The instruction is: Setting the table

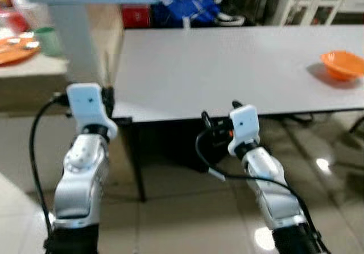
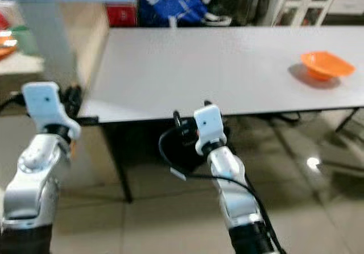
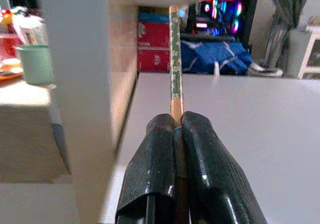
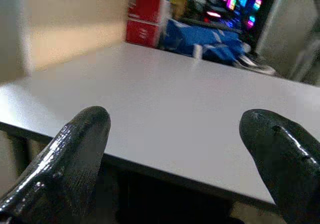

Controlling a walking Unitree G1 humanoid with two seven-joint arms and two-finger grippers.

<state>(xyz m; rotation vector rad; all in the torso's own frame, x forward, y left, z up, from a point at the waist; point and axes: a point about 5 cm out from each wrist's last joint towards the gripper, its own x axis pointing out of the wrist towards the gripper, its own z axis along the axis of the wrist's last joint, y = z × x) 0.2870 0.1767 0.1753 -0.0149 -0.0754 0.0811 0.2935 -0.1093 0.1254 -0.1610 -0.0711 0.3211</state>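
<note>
a matt, smooth grey table [image 1: 227, 66] is seen. a wood-like chopstick [image 3: 175, 68] with a patterned upper part is clamped between glossy black rubbery fingers [image 3: 155, 179]. the floor tiles [image 1: 187, 220] look glossy.

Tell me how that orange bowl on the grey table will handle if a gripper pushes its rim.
The orange bowl looks thin-walled and shallow, so probably light; a nudge would likely slide it across the smooth grey table. Its wide flared rim over a narrower base suggests that pressing one edge could tip it. It appears to be plastic, so likely not fragile.

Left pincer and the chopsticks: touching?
Touching. The left wrist view shows the left pincer with both black fingers pressed shut around the chopsticks.
</note>
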